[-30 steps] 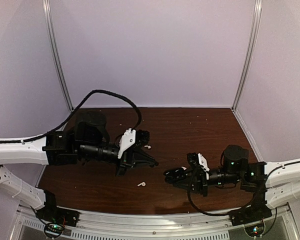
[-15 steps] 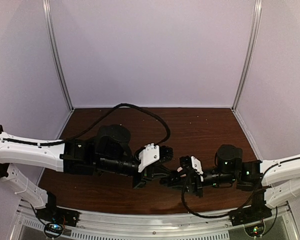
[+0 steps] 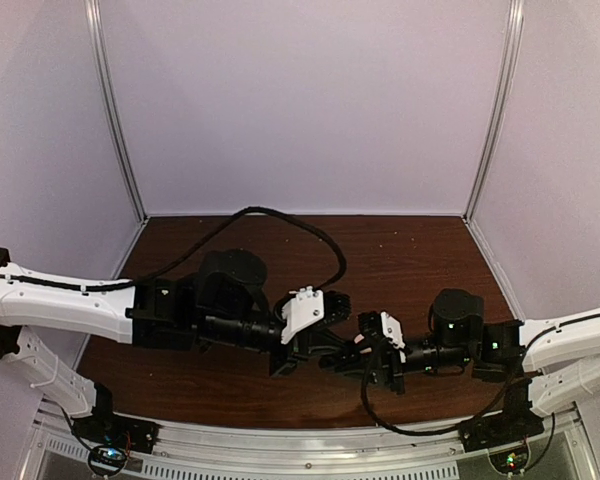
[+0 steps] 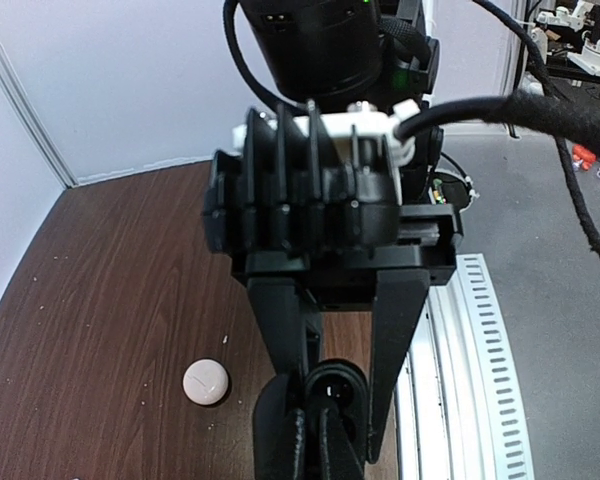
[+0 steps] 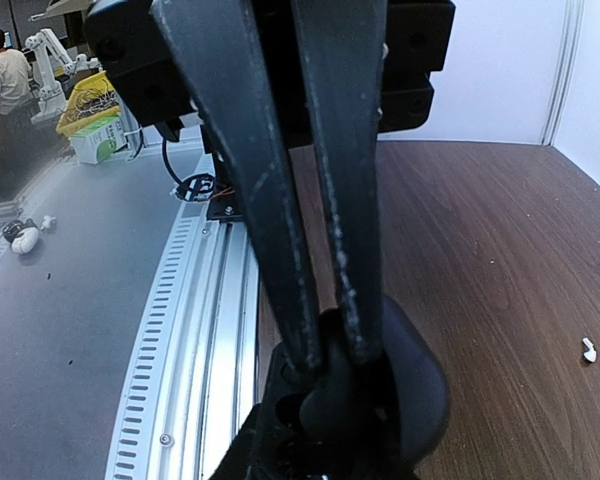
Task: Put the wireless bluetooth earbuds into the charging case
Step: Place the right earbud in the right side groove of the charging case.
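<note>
The two grippers meet nose to nose at the near middle of the table. My right gripper [image 3: 346, 358] [image 5: 352, 440] is shut on a black charging case [image 4: 338, 392] [image 5: 417, 385] with its lid open, held well above the wood. My left gripper [image 3: 330, 348] [image 4: 313, 415] [image 5: 326, 352] is shut, and its fingertips dip into the case's oval opening. A dark rounded lump sits right under those tips; I cannot tell whether it is pinched. Two white earbuds lie on the table. The arms hide the case in the top view.
A round white puck-shaped case [image 4: 206, 381] lies shut on the wood to one side of the grippers. The slotted metal rail [image 5: 185, 330] of the near table edge runs close beside the held case. Pale booth walls [image 3: 310, 110] enclose the back and sides.
The left arm has swung from the left middle of the table toward the near centre, reaching the right gripper. The right gripper has shifted slightly left. Little has moved in the last half second.
</note>
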You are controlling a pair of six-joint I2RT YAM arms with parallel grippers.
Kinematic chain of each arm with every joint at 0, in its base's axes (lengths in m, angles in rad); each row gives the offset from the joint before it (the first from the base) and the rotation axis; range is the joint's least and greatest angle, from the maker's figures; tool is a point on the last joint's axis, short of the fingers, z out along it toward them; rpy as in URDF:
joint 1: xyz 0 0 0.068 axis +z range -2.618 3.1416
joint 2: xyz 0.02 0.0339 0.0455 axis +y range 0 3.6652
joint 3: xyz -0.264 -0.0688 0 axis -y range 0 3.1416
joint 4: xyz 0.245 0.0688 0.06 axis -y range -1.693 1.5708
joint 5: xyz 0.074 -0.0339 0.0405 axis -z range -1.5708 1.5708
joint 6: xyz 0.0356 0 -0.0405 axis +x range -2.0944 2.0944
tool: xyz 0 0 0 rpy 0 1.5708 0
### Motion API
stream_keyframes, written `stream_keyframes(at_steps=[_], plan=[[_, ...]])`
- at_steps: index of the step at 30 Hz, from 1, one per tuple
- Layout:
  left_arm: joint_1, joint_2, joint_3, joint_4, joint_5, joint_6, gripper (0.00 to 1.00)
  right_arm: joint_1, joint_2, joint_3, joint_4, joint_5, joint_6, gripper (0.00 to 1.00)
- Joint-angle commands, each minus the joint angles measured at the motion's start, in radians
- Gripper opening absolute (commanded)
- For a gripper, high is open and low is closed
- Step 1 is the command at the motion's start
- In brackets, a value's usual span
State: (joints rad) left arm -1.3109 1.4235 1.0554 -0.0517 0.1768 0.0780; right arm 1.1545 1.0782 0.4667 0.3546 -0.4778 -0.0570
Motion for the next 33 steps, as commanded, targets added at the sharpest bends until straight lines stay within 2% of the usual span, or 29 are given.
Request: stream_keyframes(at_steps=[1, 18, 33], plan=[[-0.012, 0.023, 0.024, 0.045, 0.021, -0.014, 0.00, 0.005, -0.017, 0.024, 0.046, 0.022, -0.001, 0.00], [-0.016, 0.076, 0.032, 0.058, 0.019, -0.033, 0.00, 0.005, -0.067, 0.007, 0.056, 0.016, -0.002, 0.00], [-0.016, 0.027, 0.088, -0.041, -0.050, 0.016, 0.21, 0.005, -0.077, -0.015, 0.050, 0.014, 0.005, 0.00]])
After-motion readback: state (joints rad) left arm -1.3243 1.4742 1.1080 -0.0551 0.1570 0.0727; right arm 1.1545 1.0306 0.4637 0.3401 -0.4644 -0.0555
